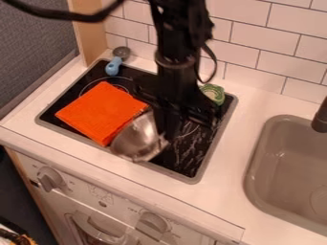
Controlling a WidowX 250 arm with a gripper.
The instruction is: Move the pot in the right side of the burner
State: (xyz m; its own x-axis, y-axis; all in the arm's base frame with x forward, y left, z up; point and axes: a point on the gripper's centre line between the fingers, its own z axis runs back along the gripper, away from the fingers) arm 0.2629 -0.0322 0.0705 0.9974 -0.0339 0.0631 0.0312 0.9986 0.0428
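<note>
White tiles (249, 38) behind the black stovetop (180, 164), and there's the silver pot (136, 139) at its front edge, beside the orange cloth (101, 113)! Black gripper (168, 133) right at the pot, pinching it.

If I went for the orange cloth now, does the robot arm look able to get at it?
Not yet, though the cloth lies with its top uncovered and its left side free. The pot crowds its right edge, and the gripper holds that pot.
</note>
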